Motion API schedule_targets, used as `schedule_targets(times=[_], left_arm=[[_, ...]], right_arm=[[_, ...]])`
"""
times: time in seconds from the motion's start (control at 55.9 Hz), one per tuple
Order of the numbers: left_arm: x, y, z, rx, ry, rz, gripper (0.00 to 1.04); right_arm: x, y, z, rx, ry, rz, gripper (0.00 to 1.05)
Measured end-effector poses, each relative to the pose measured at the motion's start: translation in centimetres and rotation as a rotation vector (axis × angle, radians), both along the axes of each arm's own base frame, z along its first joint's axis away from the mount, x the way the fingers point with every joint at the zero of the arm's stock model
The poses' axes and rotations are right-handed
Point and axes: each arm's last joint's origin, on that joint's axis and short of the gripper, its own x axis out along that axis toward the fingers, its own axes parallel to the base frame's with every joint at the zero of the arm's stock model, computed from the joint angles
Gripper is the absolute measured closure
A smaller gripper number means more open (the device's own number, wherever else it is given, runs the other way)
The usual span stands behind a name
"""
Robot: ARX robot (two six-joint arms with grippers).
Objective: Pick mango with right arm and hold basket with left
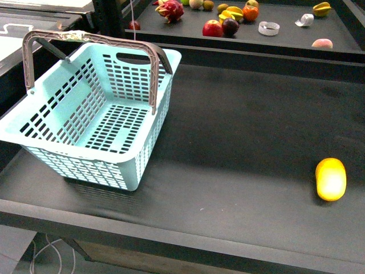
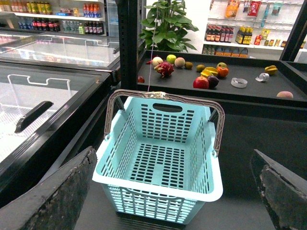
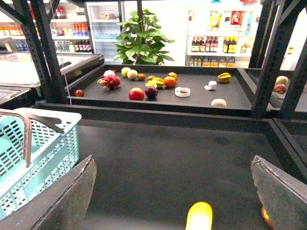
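The yellow-orange mango (image 1: 331,178) lies on the dark table near its right front edge. In the right wrist view the mango (image 3: 199,216) shows low between the wide-apart fingers (image 3: 72,199) of my open right gripper (image 3: 175,211), with nothing held. The light-blue basket (image 1: 91,117) stands empty at the table's left, its grey-brown handles (image 1: 154,71) upright. My open left gripper (image 2: 175,196) is still back from the basket's (image 2: 160,153) near rim, its fingers (image 2: 57,196) clear of it on either side. Neither arm shows in the front view.
A raised back shelf (image 1: 285,37) carries apples, a dragon fruit (image 1: 171,10), oranges and tape rolls. A glass-topped freezer (image 2: 43,100) stands left of the basket. Black frame posts (image 3: 276,57) rise around the table (image 1: 239,125).
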Motion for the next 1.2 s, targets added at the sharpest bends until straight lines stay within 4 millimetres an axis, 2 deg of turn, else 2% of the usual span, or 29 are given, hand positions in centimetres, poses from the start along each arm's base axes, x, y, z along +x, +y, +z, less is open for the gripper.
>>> schedule_targets(times=[0.931,1.02,1.092,1.199], left_arm=[[0.0,0.0,0.0,-0.001,0.000,0.001,0.08],[0.3,-0.3,-0.7,-0.124,0.229,0.253,0.08],[1.1,-0.7,-1.6,-0.235,0.290,0.436,0.08],[2.7,-1.1,-1.1,-0.329,0.268,0.439,0.08]], right_arm=[[0.0,0.0,0.0,0.000,0.000,0.000,0.08],[0.0,0.0,0.0,0.000,0.000,0.000,0.08],[0.0,0.0,0.0,0.000,0.000,0.000,0.08],[0.0,0.0,0.0,0.000,0.000,0.000,0.08]])
